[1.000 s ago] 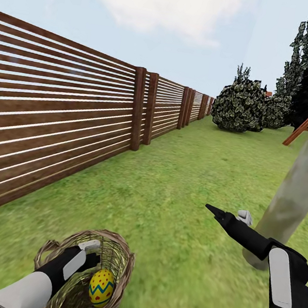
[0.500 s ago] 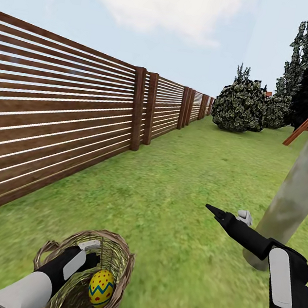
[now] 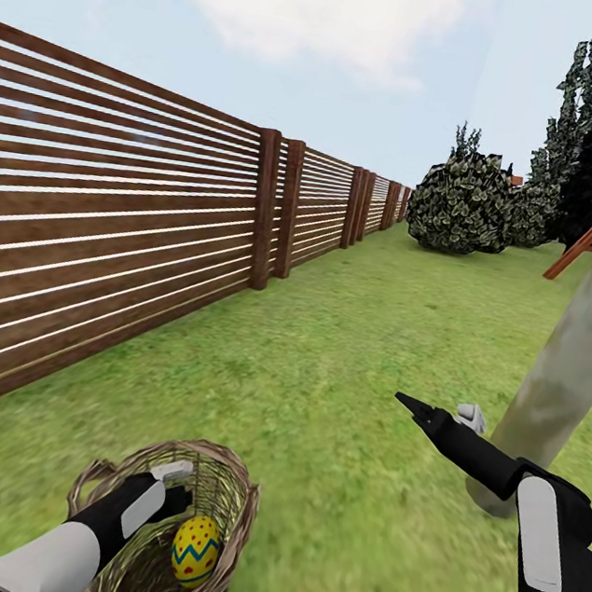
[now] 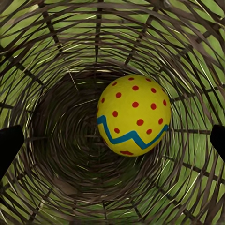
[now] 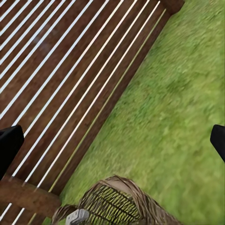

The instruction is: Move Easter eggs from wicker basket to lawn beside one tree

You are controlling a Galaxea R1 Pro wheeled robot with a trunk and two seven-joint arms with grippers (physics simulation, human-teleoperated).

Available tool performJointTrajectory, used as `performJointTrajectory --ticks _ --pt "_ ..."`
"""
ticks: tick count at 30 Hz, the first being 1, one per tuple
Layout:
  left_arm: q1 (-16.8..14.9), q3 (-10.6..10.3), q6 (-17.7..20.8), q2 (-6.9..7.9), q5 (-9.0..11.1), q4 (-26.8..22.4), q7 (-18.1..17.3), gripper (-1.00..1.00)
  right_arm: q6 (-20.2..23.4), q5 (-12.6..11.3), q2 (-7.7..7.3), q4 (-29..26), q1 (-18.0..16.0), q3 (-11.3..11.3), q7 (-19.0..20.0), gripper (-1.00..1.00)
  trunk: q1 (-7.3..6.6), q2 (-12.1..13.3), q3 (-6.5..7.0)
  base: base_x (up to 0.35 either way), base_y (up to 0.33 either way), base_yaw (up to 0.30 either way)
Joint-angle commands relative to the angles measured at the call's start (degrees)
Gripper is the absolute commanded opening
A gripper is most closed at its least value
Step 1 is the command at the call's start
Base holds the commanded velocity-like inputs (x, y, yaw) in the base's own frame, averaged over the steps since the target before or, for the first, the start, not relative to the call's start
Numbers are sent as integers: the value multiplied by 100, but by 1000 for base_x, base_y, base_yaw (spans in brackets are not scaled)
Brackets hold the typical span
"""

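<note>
Reaching my open, empty left hand (image 3: 177, 485) into the round tan wicker basket (image 3: 231, 503).
I judge the yellow red-dotted egg (image 4: 133, 115) smooth and prone to roll; grip its widest middle.

1 egg (image 3: 195, 550) in basket (image 3: 232, 485) on lawn (image 3: 344, 359), left of tree (image 3: 568, 372).

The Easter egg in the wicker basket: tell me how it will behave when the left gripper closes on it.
The Easter egg is smooth and rounded, so it will likely roll or squirt sideways unless pinched across its middle. It lies loose against the wicker basket wall, which may stop it rolling far. The left gripper fingers stand wide apart, so it probably fits between them.
</note>
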Motion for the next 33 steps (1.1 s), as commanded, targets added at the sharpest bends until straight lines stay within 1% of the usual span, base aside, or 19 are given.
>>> performJointTrajectory --ticks 1,12,18,33 --pt "-2 -48 16 5 61 -11 51 100 24 52 1 -1 -5 -9 60 100 -2 -3 -6 -58 0 0" --pt "-2 -47 16 5 61 -13 51 100 24 52 1 -1 -4 -9 60 100 -2 -3 -6 -50 0 0" --pt "-2 -46 16 5 61 -8 51 100 24 51 1 -1 -4 -9 60 100 -2 -3 -6 -113 0 0" --pt "-2 -38 16 5 61 10 51 100 24 52 2 -1 -4 -9 60 100 -2 -3 -6 -11 0 0"
